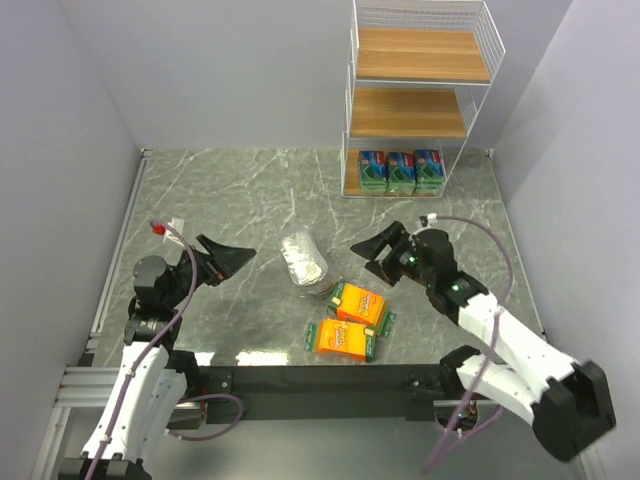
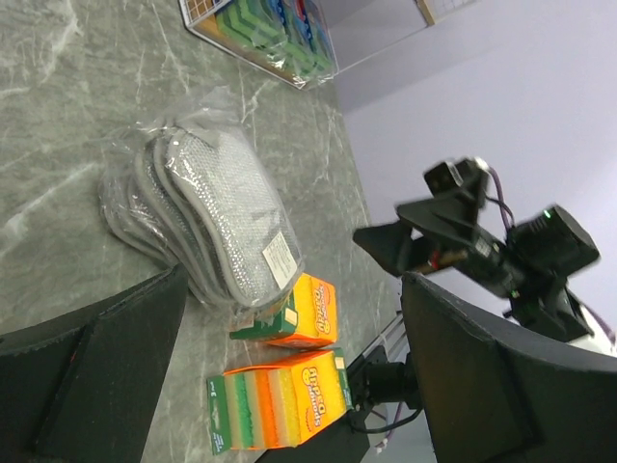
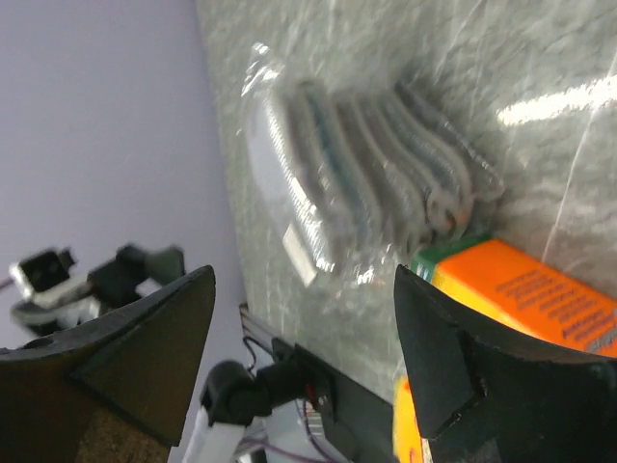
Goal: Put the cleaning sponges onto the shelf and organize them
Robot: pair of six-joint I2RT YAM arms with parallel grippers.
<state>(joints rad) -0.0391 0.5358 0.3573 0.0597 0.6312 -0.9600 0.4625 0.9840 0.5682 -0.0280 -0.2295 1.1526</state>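
The shelf (image 1: pixel 352 120), white wire with wooden boards, stands at the far right. Three blue-and-green sponge packs (image 1: pixel 400 171) sit on its bottom tier and show at the top of the left wrist view (image 2: pixel 275 29). A clear-wrapped silvery grey pack (image 1: pixel 302 258) lies mid-table (image 2: pixel 217 217) (image 3: pixel 366 183). Two orange packs (image 1: pixel 358 304) (image 1: pixel 344 339) lie near the front edge (image 2: pixel 304 311) (image 2: pixel 280 400) (image 3: pixel 525 289). My left gripper (image 1: pixel 232 260) is open and empty, left of the grey pack. My right gripper (image 1: pixel 372 256) is open and empty, right of it.
The marble tabletop (image 1: pixel 230 190) is walled at the left, back and right. A black rail (image 1: pixel 320 378) runs along the front edge, just in front of the nearer orange pack. The shelf's upper two boards (image 1: pixel 420 55) carry nothing.
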